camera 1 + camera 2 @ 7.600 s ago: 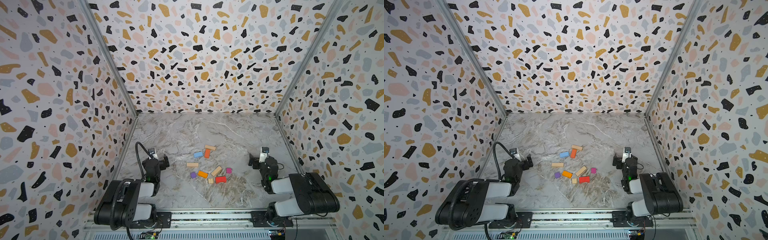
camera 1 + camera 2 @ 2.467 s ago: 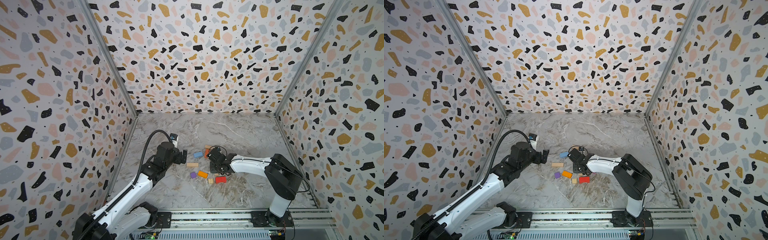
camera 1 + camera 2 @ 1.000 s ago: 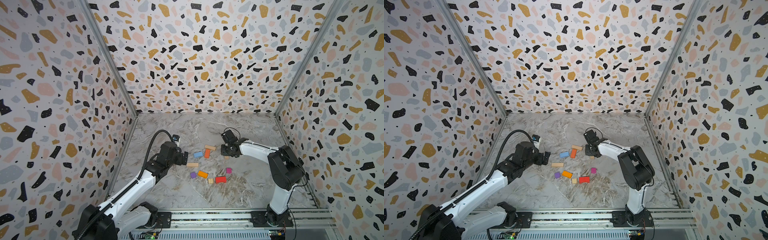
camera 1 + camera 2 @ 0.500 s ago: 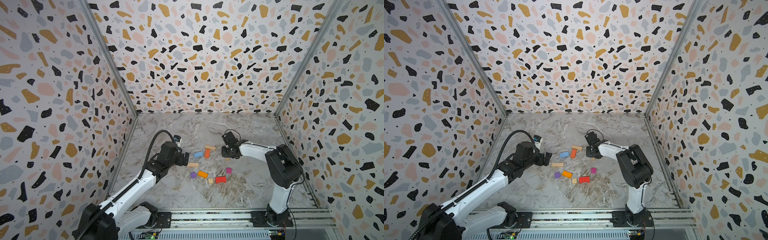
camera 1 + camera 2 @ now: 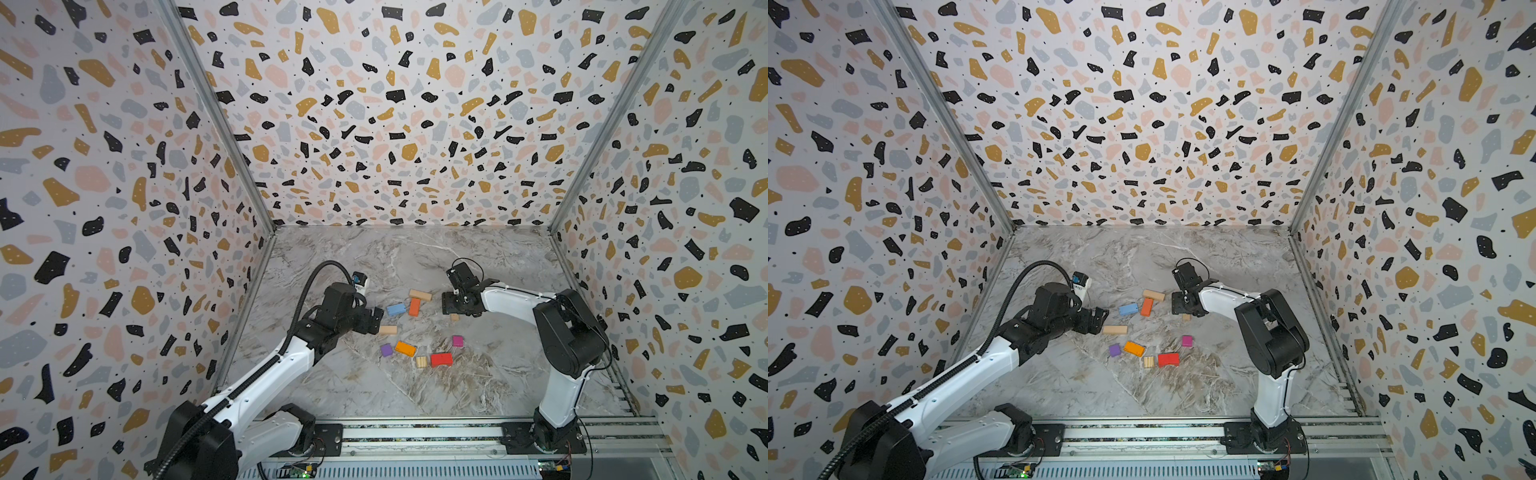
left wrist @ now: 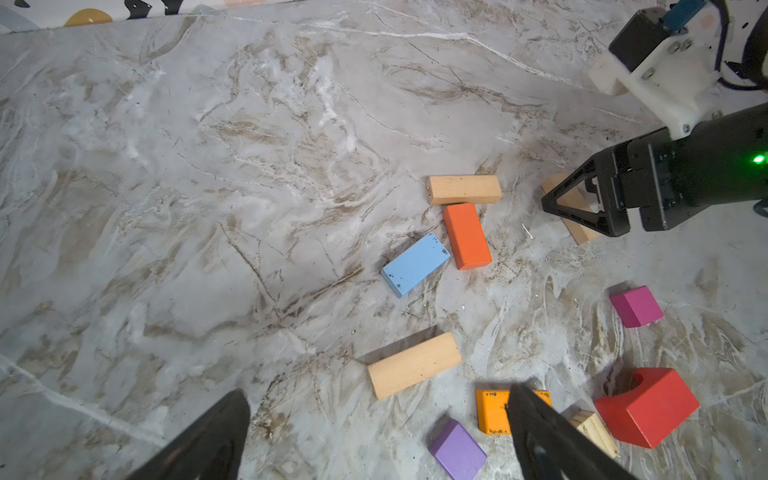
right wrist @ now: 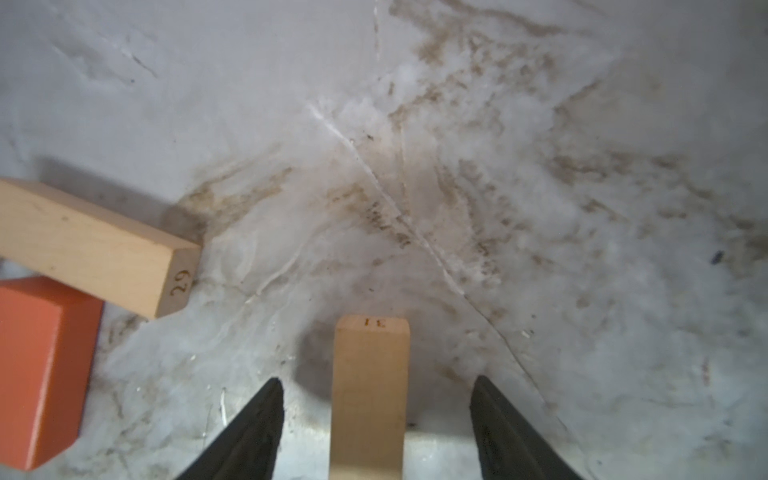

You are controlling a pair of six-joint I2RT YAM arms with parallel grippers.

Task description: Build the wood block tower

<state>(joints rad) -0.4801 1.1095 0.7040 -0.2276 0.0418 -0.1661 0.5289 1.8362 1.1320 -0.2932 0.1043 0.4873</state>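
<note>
Left arm (image 5: pixel 266 374) first: it runs out low and long from its base on the front rail, slanting in toward the middle of the marble table (image 5: pixel 498 257), wrist close to level. The left gripper (image 5: pixel 375 319) faces the pile, fingers (image 6: pixel 216 436) spread wide and nothing between them, hovering just beside a tan block (image 5: pixel 387 330).

Over to the right arm (image 5: pixel 557 390): its lower link stands almost upright off the rail and the elbow folds. The white forearm reaches across toward the centre. The wrist tips down, so the right gripper (image 5: pixel 451 308) points at the table. Fingers parted here too: the right wrist view shows a tan plank (image 7: pixel 370 374), numbered 31 on its end, lying flat between them with a clear gap on either side, so neither finger presses it.

As for the tower, every piece lies singly on the marble. A second tan block (image 5: pixel 420 294) sits just beside an orange-red block (image 5: pixel 414 306), with a blue block (image 5: pixel 396 309) next to that. Nearer the rail come a purple cube (image 5: pixel 386 350), an orange block (image 5: pixel 405 348), a small tan block (image 5: pixel 421 361) and a red block (image 5: pixel 441 359). A magenta cube (image 5: pixel 457 340) lies a little apart.
</note>
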